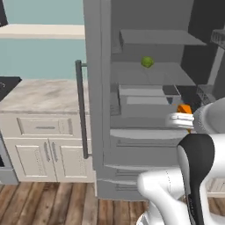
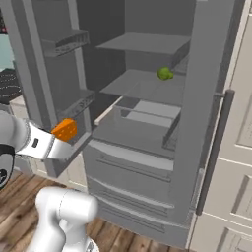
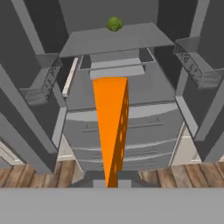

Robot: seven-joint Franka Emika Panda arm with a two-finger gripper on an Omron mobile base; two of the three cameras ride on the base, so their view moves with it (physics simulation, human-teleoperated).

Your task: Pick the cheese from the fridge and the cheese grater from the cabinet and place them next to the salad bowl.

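Note:
The cheese (image 3: 110, 127) is a bright orange wedge held in my gripper (image 3: 112, 183), which is shut on its narrow end. In the right base view the cheese (image 2: 65, 130) sticks out past the gripper (image 2: 61, 140), in front of the open fridge (image 2: 147, 123) and outside its shelves. In the left base view the cheese (image 1: 185, 109) shows just beyond the gripper (image 1: 182, 117), in front of the fridge (image 1: 145, 123) interior. The cheese grater and the salad bowl are out of view.
A green round ball (image 2: 165, 74) lies on a middle fridge shelf, also seen as the green ball (image 1: 147, 61). Open fridge doors with door bins (image 3: 41, 83) flank both sides. A counter with white drawers (image 1: 44, 127) stands to the left. The dark bar handle (image 1: 81, 110) runs down the door.

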